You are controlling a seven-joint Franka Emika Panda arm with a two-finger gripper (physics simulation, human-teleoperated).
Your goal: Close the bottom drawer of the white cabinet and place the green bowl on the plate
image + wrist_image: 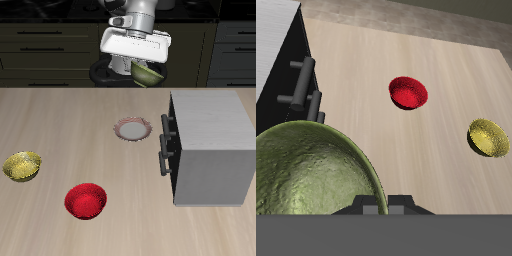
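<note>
My gripper (138,66) hangs high over the back of the table, shut on the rim of the green bowl (149,74). The bowl is tilted and clear of the table. In the wrist view the green bowl (311,185) looms large with its speckled inside showing, and the gripper (384,205) pinches its edge. The plate (132,128) lies on the table below and nearer the front edge than the bowl, just beside the white cabinet (212,140). The bottom drawer (167,166) looks flush with the cabinet front, its dark handle sticking out. The wrist view does not show the plate.
A red bowl (86,201) sits near the table's front edge and a golden bowl (22,166) lies farther out to the side. Both also appear in the wrist view, red bowl (408,92) and golden bowl (488,137). The cabinet's handles (301,85) jut toward the plate.
</note>
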